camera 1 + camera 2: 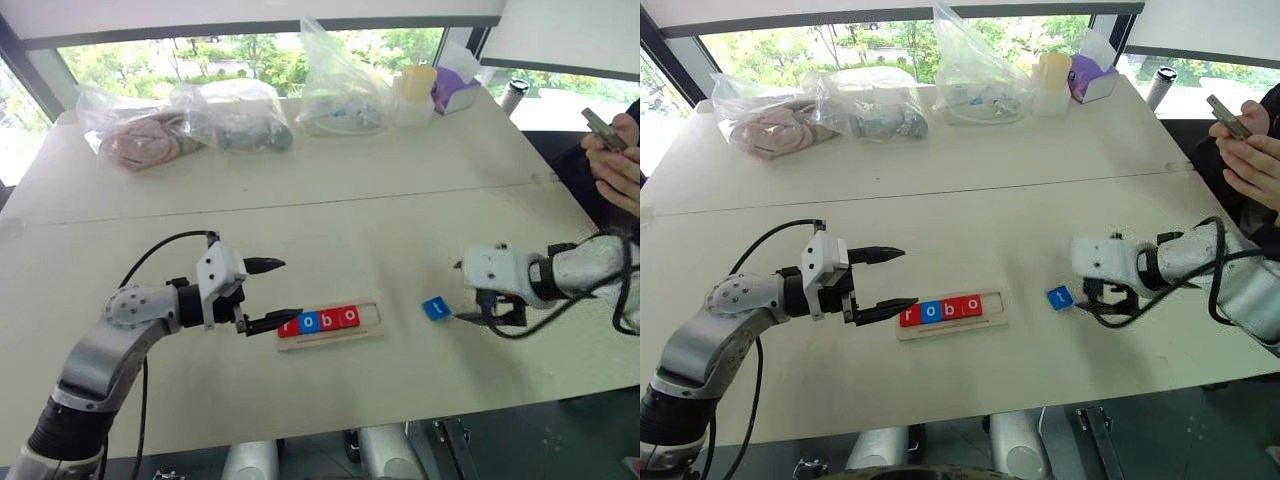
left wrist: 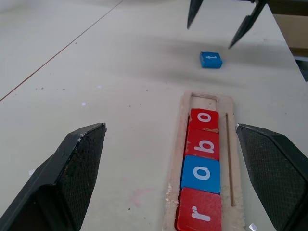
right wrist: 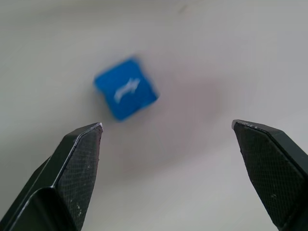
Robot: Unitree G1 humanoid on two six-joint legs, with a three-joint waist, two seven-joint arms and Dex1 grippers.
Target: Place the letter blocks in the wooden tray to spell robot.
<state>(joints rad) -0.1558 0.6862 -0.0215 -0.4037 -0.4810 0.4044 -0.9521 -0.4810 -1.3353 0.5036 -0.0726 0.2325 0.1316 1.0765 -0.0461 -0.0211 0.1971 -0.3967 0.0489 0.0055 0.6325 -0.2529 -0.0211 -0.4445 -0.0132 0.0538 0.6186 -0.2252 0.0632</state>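
The wooden tray (image 1: 330,338) lies on the table in front of me. It holds a red r (image 2: 199,211), a blue o (image 2: 201,173), a red b (image 2: 204,144) and a red o (image 2: 204,118) in a row, with one free slot at its right end. A blue t block (image 1: 435,308) lies flat on the table to the tray's right. My left gripper (image 1: 290,290) is open, hovering at the tray's left end with nothing in it. My right gripper (image 3: 168,130) is open just above and right of the t block (image 3: 126,95), not touching it.
Several clear plastic bags (image 1: 235,115), a yellow cup (image 1: 415,90) and a purple box (image 1: 455,92) stand along the table's far side. A person's hands (image 1: 620,160) hold a phone at the right edge. The table's front edge runs close below the tray.
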